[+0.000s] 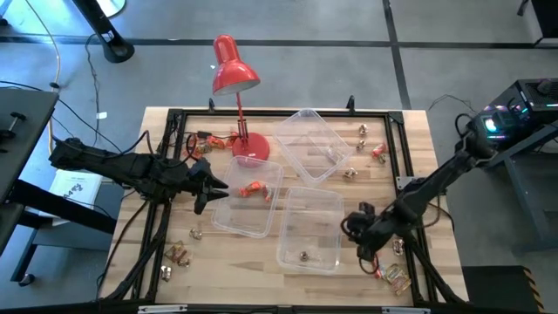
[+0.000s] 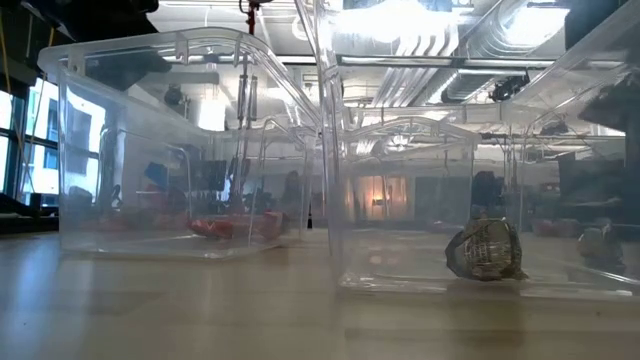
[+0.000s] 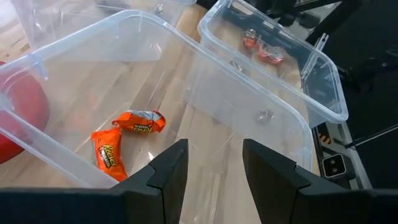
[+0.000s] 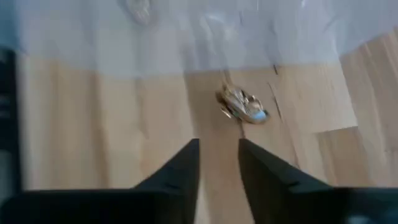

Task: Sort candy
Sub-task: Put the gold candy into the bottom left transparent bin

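Observation:
Two red-orange sweets (image 3: 127, 140) lie on the floor of the left clear tub (image 1: 248, 196). My left gripper (image 3: 214, 168) hovers open over that tub's left end (image 1: 209, 187) and holds nothing. A gold-silver sweet (image 2: 485, 250) lies in the near right tub (image 1: 309, 228). My right gripper (image 1: 353, 225) is open at that tub's right wall. A gold sweet (image 4: 242, 106) lies on wood just ahead of its fingertips (image 4: 219, 158); whether it is inside or outside the tub, I cannot tell. Loose sweets lie near left (image 1: 179, 255), far right (image 1: 377, 150) and near right (image 1: 397, 275).
A third clear tub (image 1: 314, 144) sits slantwise at the far side. The red desk lamp (image 1: 235, 74) stands with its base (image 1: 250, 146) between that tub and the left tub. More sweets lie by the lamp's base (image 1: 205, 137). A black frame (image 1: 405, 148) borders the table.

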